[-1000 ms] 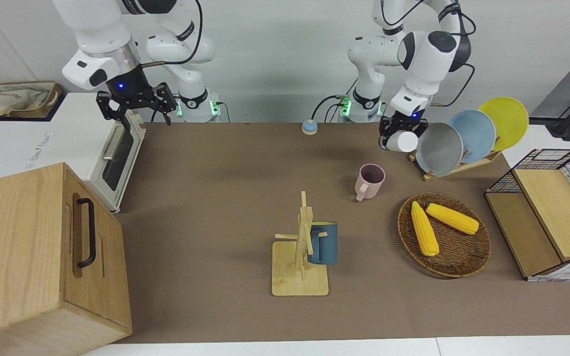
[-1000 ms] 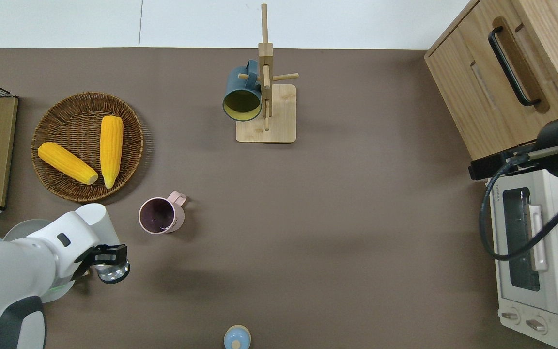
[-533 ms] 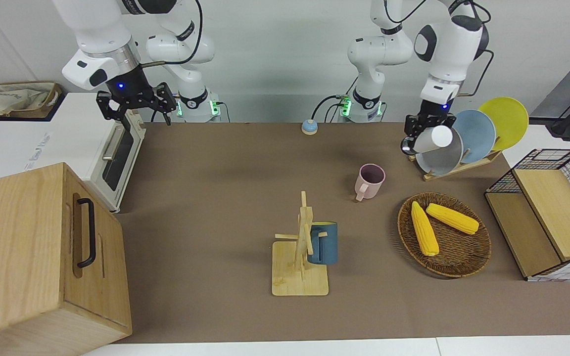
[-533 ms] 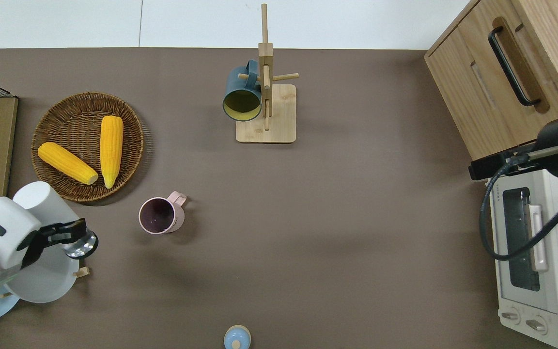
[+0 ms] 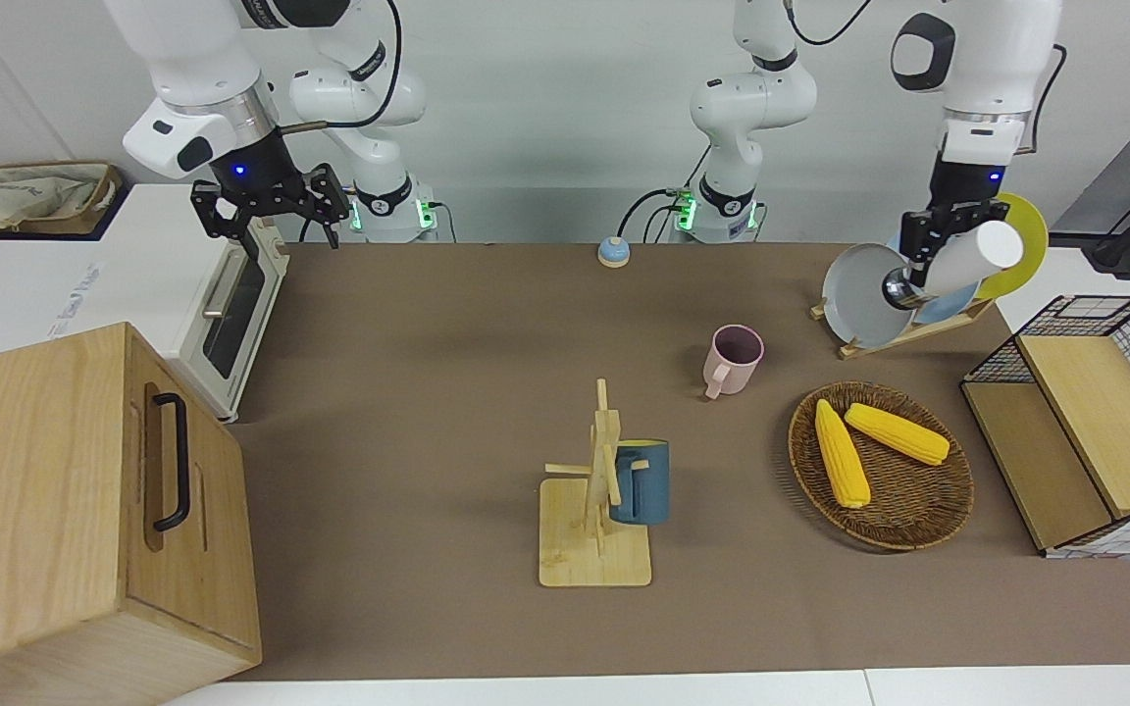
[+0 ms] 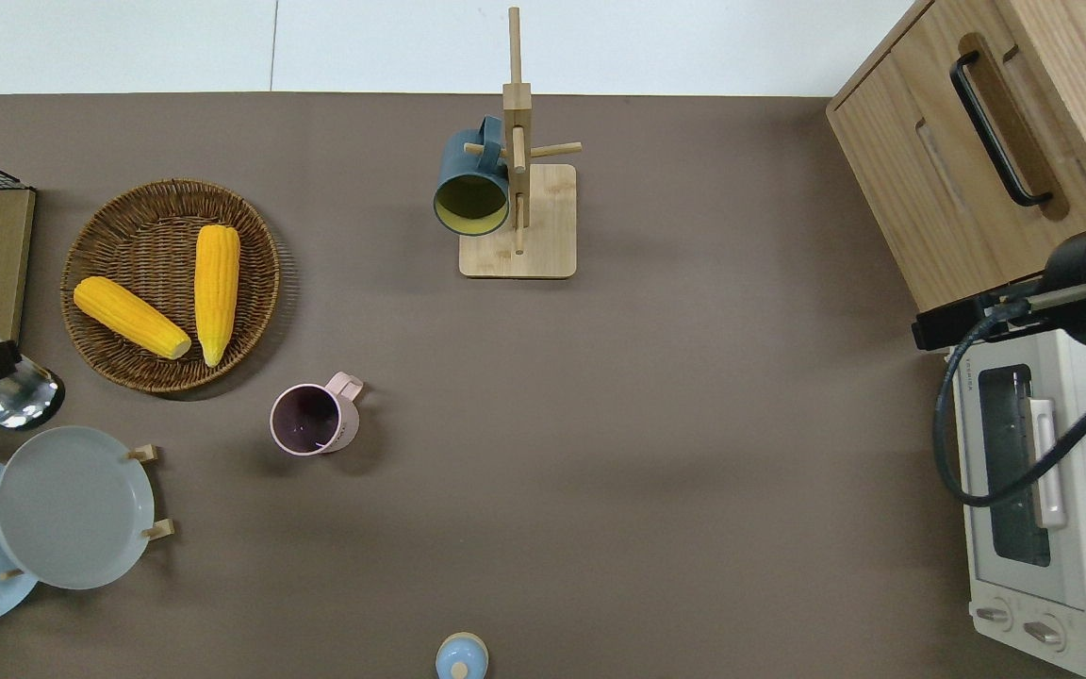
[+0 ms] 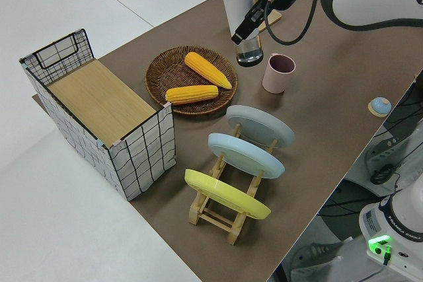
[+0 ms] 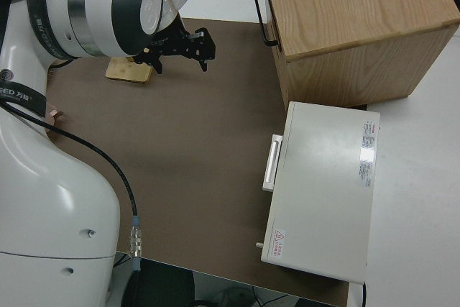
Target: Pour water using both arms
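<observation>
Glass (image 7: 250, 51), clamped in the left gripper (image 7: 249, 33) over the table between wicker basket (image 6: 265, 273) and plate rack (image 7: 211, 216), well apart from the pink mug (image 6: 307, 421) (probably the pour's target), seemingly upright against spilling; right gripper (image 5: 271, 221) parked, fingers spread.

Left gripper (image 5: 930, 257) swung with its tilted white bottle (image 5: 967, 257) away from beside the pink mug (image 5: 734, 359), over to between the wicker basket and the plate rack (image 5: 903, 328), and higher.
</observation>
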